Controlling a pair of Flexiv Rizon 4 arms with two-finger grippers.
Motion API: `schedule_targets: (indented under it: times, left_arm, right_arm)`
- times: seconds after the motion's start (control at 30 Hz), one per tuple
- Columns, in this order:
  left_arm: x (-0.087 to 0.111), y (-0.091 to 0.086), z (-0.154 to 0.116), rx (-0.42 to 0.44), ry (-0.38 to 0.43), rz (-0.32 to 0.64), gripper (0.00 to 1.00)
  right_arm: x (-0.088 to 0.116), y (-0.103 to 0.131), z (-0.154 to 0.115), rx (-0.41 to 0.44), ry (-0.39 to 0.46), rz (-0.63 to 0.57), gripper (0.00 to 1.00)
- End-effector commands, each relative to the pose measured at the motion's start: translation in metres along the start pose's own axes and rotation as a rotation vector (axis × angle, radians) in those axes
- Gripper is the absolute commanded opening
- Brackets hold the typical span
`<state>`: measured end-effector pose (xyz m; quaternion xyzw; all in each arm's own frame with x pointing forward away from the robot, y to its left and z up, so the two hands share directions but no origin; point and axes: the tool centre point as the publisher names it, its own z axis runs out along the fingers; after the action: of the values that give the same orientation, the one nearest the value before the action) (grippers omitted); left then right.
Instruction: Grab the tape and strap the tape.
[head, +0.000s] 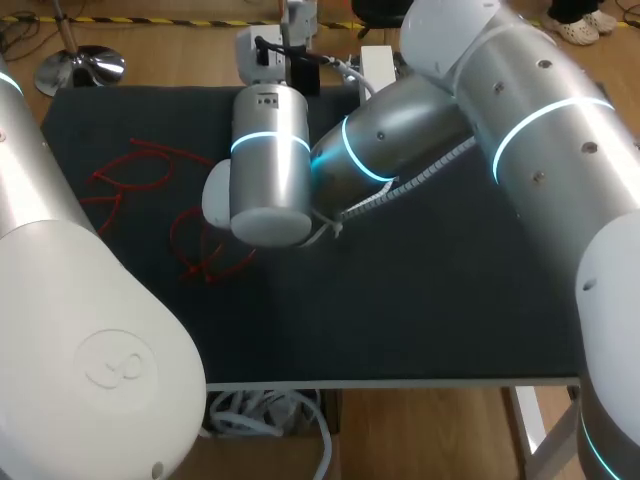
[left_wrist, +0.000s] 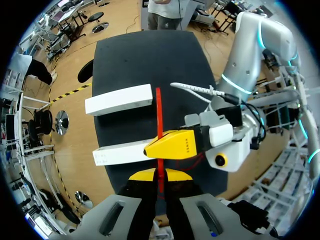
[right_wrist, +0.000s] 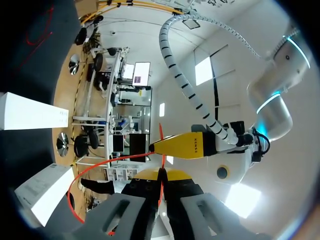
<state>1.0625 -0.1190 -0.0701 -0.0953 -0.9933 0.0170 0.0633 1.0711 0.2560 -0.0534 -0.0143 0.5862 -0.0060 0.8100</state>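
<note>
Tension looks to be the crux here: the red tape (left_wrist: 158, 107), a thin flat strip, runs straight out from between the yellow tips of the left gripper (left_wrist: 160, 176), which are pressed together on it above the dark table cover (head: 430, 310). The right gripper (right_wrist: 160, 174) is likewise pinched on the tape, which bows away beside it in a springy curve. Each gripper's finger crosses the strip just ahead of the other's tips. Strapping it well would seem to call for a firm pinch at both points and for bringing the band round without twisting it. The tape looks slick, narrow and pliant, probably plastic, and the cover matte and cloth-like. Two long, rigid white boxes (left_wrist: 120, 99) lie beside the tape. Loose red loops (head: 150, 175) sprawl at the left of the head view's frame.
</note>
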Motion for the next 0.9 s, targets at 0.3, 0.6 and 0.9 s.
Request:
schedule_targets:
  times: [0.3,0.6,0.9]
  left_arm:
    - [0.0005,-0.0004,-0.0010,-0.002,0.001,-0.001,0.00]
    - [0.0005,-0.0004,-0.0010,-0.002,0.001,-0.001,0.00]
    - [0.0005,-0.0004,-0.0010,-0.002,0.001,-0.001,0.00]
  right_arm:
    - [-0.0007,0.0072,0.0032,-0.014,0.011,-0.009,0.00]
    - [0.0007,0.0108,0.0031,-0.019,0.019,-0.010,0.00]
    - [0.0019,0.0121,0.0039,-0.014,0.033,-0.002,0.00]
